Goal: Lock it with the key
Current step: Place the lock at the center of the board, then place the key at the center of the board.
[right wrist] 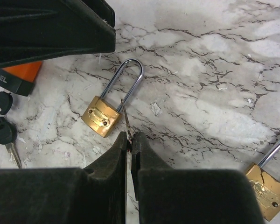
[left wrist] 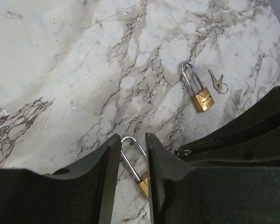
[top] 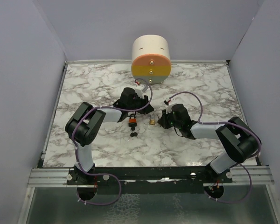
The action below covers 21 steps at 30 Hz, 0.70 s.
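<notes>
A brass padlock (right wrist: 101,116) with a steel shackle lies flat on the marble table; it also shows in the top view (top: 151,121). My right gripper (right wrist: 130,136) is shut on a thin silver key (right wrist: 125,116), held edge-on, its tip over the lock by the shackle's leg. My left gripper (left wrist: 131,139) is open, with its fingers short of this padlock's shackle (left wrist: 130,151). In the top view the left gripper (top: 139,111) and right gripper (top: 162,120) face each other closely.
A second brass padlock (left wrist: 199,91) lies with a small key (left wrist: 217,82) beside it; it also shows in the right wrist view (right wrist: 267,187). An orange padlock (top: 132,122) and black keys (top: 134,134) lie near. A cream and orange cylinder (top: 150,58) stands at the back.
</notes>
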Each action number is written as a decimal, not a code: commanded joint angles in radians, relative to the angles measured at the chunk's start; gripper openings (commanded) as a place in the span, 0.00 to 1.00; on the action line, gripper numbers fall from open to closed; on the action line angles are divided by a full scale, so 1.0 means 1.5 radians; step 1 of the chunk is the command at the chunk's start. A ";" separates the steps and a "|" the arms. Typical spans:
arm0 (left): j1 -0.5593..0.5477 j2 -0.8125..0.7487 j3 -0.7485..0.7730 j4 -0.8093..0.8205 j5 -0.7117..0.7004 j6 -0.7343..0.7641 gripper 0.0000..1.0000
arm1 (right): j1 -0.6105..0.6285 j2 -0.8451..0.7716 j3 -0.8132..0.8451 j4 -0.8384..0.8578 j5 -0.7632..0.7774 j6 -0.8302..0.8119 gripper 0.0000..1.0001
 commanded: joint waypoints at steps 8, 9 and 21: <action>-0.001 -0.027 -0.015 -0.007 -0.037 0.013 0.33 | 0.006 0.038 0.018 0.019 0.007 0.014 0.09; -0.001 -0.031 -0.017 -0.008 -0.039 0.014 0.33 | 0.007 0.039 0.019 0.020 0.007 0.015 0.11; 0.000 -0.093 -0.035 -0.041 -0.079 0.040 0.34 | 0.008 -0.040 0.003 0.008 0.044 0.003 0.33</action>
